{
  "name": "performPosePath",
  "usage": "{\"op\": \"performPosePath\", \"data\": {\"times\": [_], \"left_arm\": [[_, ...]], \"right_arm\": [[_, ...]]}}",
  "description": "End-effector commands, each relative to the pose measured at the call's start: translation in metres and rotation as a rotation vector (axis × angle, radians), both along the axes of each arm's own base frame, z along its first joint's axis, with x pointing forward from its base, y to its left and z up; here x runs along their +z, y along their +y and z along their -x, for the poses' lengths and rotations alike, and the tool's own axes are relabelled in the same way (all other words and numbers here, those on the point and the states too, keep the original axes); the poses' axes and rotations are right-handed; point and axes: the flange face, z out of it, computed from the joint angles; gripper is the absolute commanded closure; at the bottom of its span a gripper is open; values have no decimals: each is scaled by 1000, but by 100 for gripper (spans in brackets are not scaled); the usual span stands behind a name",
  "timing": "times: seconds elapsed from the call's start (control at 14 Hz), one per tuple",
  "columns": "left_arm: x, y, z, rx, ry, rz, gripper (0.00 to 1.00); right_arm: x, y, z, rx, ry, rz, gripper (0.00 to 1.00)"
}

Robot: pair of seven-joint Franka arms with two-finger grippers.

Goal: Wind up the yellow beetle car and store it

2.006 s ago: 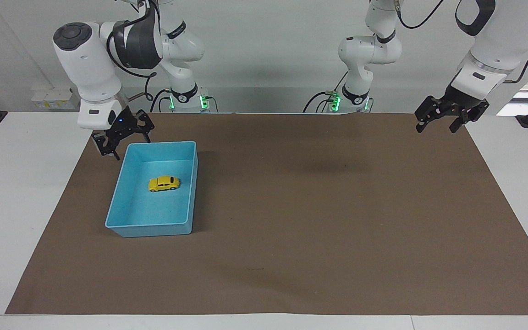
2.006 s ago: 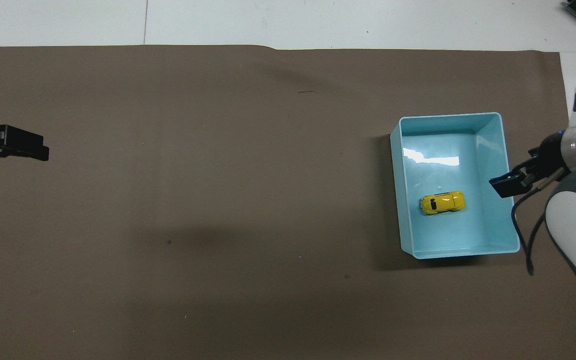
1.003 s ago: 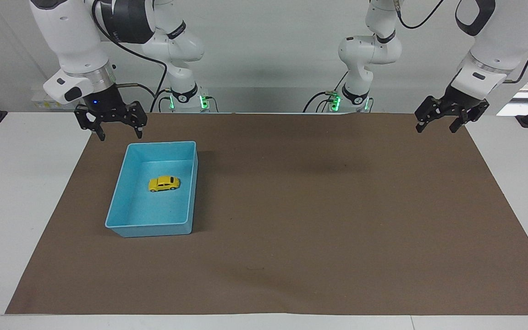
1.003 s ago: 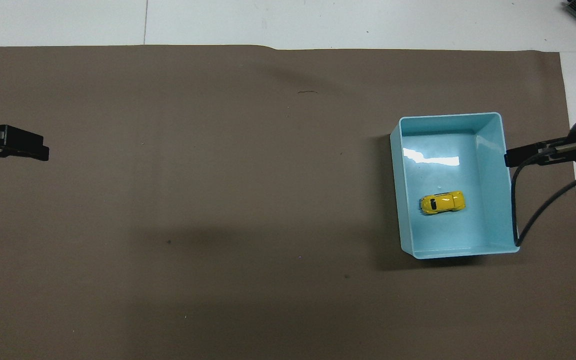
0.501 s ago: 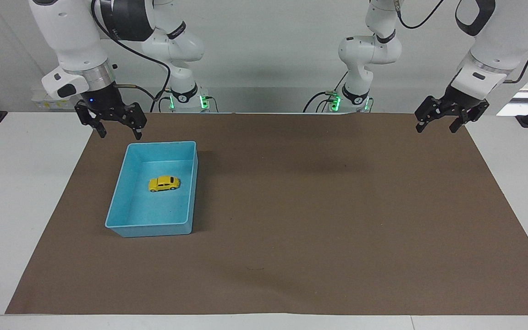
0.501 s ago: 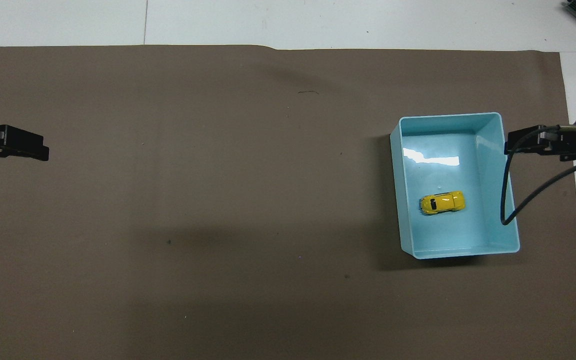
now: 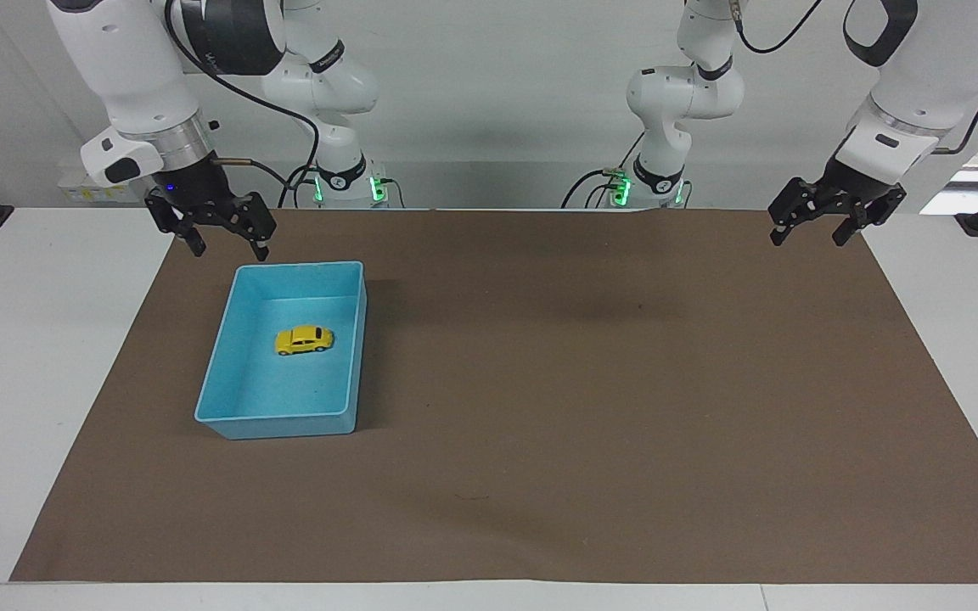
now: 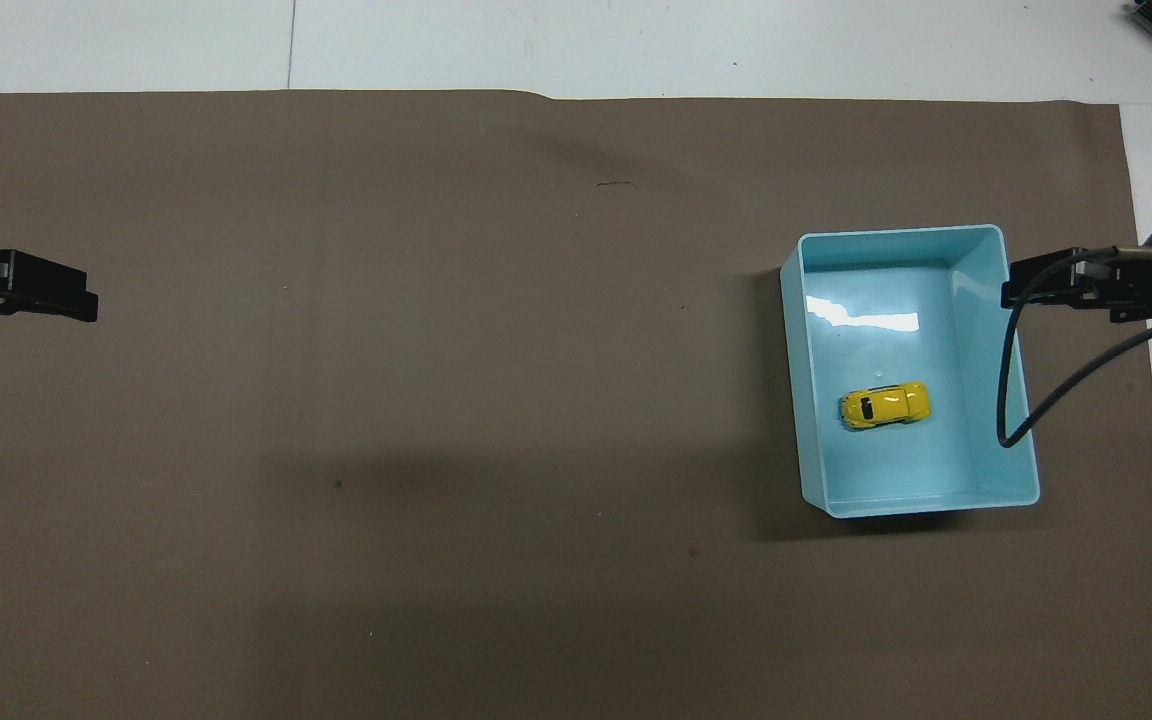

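Bin (image 7: 226, 422) (blue) holds yellow beetle car (image 7: 304, 340); right claw (image 7: 227, 252) and left claw (image 7: 809, 236) spread, empty.

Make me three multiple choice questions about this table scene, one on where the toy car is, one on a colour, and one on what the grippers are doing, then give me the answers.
1. Where is the yellow car?
A. On the brown mat
B. Inside the bin
C. In a gripper

2. What colour is the bin?
A. Light blue
B. Red
C. Green

3. What state are the two grippers in?
A. Both shut on the car
B. One holds the bin
C. Both open and holding nothing

Answers:
1. B, the car sits on the bin's floor, on its wheels.
2. A, its walls and floor are light blue.
3. C, the right gripper hangs over the mat by the bin's corner nearest the robots, and the left gripper waits over the mat's corner at the left arm's end, both with fingers apart.
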Motion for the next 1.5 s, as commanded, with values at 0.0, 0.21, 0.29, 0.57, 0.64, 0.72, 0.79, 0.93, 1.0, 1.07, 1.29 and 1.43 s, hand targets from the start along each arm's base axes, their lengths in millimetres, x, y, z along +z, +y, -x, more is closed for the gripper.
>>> {"op": "performPosePath", "data": {"times": [0.0, 0.21, 0.29, 0.57, 0.64, 0.72, 0.79, 0.93, 1.0, 1.07, 1.29, 1.43], "left_arm": [[1, 4, 5, 11, 8, -2, 0], [1, 4, 5, 11, 8, -2, 0], [1, 4, 5, 11, 8, -2, 0], [1, 4, 5, 12, 8, -2, 0], [1, 4, 5, 11, 8, -2, 0], [1, 4, 5, 11, 8, -2, 0], [1, 4, 5, 11, 8, -2, 0], [1, 4, 5, 11, 8, -2, 0], [1, 4, 5, 11, 8, -2, 0], [1, 4, 5, 11, 8, -2, 0], [1, 4, 5, 11, 8, -2, 0], [1, 4, 5, 11, 8, -2, 0]], "right_arm": [[6, -3, 0, -21, 11, -28, 0], [9, -2, 2, -19, 15, -25, 0], [13, -2, 2, -21, 9, -25, 0], [14, -2, 5, -20, 23, -14, 0], [14, -4, 5, -23, 25, -14, 0], [15, -3, 5, -21, 23, -14, 0], [16, -2, 5, -20, 22, -14, 0], [15, -3, 5, -21, 23, -16, 0], [15, -4, 5, -21, 23, -16, 0], [15, -4, 5, -21, 24, -16, 0], [15, -4, 5, -21, 23, -16, 0], [15, -4, 5, -23, 23, -16, 0]]}}
